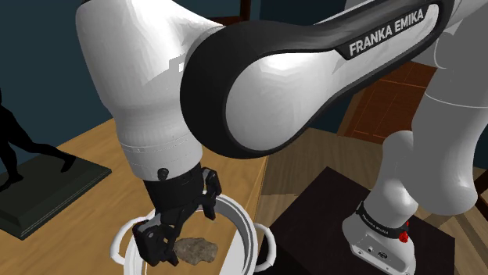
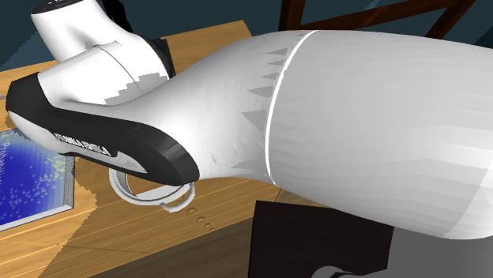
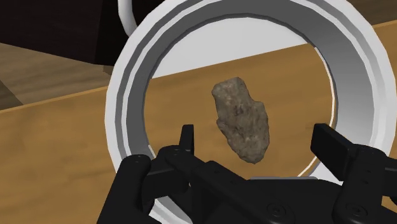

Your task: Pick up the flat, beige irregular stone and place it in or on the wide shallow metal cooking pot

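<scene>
On the wooden bench (image 1: 86, 148), just beside the dark stand (image 1: 313, 226), sits a wide, shallow pot (image 1: 247, 228) drawn in plain white and grey, with a loop handle on its rim. The flat, beige-brown irregular stone (image 1: 197, 249) lies inside the pot, resting on its floor and clear of the wall all round. In the wrist view the stone (image 3: 242, 121) sits near the middle of the pot's round rim (image 3: 127, 108), with wood-coloured surface around it inside the ring. The black tool (image 3: 257, 141) hangs directly over the pot, its two fingers (image 3: 331, 145) spread wide apart, one on each side of the stone and touching neither it nor the rim; it is released and grips nothing. From the shoulder view the tool (image 1: 160, 248) points down into the pot at the end of the white arm, just beside the stone. Near that view's left edge a black figurine (image 1: 14, 148) stands on a dark flat base on the bench, well apart from the pot. In the second exterior view the arm hides most of the bench (image 2: 213, 47); part of the pot's rim (image 2: 130, 194) peeks out beneath it, and a blue speckled panel (image 2: 28, 174) lies flat near that view's left edge.
</scene>
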Robot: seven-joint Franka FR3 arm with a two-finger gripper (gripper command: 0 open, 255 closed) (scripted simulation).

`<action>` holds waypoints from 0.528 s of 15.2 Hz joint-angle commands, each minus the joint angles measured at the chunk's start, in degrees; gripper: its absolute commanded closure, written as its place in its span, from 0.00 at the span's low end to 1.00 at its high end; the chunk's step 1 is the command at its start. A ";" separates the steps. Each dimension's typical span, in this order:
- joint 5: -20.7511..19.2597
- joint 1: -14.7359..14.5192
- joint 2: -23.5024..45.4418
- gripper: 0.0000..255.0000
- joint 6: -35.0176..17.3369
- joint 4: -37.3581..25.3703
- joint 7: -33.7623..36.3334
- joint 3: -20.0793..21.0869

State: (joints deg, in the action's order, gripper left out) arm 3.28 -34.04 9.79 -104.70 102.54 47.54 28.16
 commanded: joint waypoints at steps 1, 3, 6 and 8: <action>0.00 0.00 0.00 0.00 0.00 0.00 0.00 0.00; -0.03 0.12 -0.05 0.00 3.84 -3.77 0.03 -0.07; -0.19 0.15 0.21 0.00 7.33 -7.50 0.16 -0.12; -0.19 0.15 0.20 0.00 7.33 -7.49 0.16 -0.12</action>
State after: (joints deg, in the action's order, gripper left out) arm 3.11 -33.89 9.95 -97.70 95.38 47.69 28.04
